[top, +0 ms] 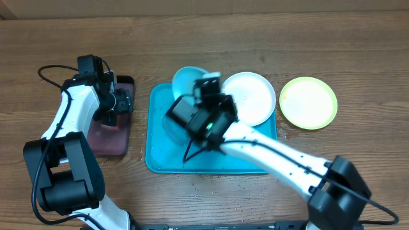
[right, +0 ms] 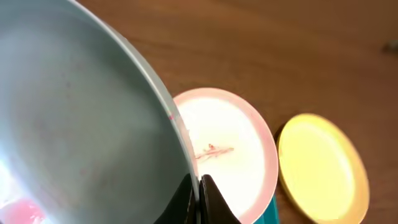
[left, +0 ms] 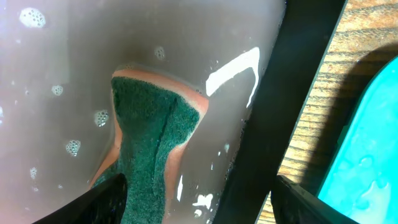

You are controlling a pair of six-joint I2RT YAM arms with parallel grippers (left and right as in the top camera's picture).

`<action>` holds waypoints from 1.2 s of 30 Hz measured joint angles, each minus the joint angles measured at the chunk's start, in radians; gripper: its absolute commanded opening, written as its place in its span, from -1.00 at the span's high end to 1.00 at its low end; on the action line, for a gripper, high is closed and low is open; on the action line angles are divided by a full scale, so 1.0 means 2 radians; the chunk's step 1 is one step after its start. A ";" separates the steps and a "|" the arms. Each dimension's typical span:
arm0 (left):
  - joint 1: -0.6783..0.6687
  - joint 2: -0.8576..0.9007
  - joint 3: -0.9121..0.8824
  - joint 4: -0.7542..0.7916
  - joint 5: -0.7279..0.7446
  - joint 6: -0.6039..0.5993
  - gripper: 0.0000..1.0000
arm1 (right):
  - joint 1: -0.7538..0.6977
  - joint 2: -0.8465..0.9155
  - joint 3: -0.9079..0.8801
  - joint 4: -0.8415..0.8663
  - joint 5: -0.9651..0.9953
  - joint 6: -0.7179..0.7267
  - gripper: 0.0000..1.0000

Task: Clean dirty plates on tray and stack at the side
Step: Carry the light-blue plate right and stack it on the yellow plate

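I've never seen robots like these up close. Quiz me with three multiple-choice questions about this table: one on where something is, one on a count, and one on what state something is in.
1. Where does the lime-green plate lie?
A) on the wooden table, right of the turquoise tray
B) in the middle of that tray
C) held in a gripper

2. How many plates are in view?
A) two
B) three
C) five

3. What state is the light blue plate in?
A) lying flat on the table
B) tilted over the tray, its rim pinched by the shut right gripper
C) stacked on top of another plate

Answers:
1 A: the overhead view shows it on bare wood beside the tray.
2 B: there is one light blue, one white plate and one lime-green.
3 B: the right wrist view shows the fingers closed on its edge.
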 measured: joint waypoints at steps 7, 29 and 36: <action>0.000 0.000 0.000 0.000 0.000 0.000 -0.50 | -0.150 -0.035 0.000 -0.024 -0.156 0.043 0.93; 0.000 0.000 0.000 0.000 0.002 0.000 -0.50 | -0.579 -0.040 -0.105 -0.038 -0.490 0.042 0.93; 0.000 0.000 0.000 0.000 0.002 0.000 -0.50 | -0.604 -0.040 -0.126 -0.034 -0.498 0.037 0.35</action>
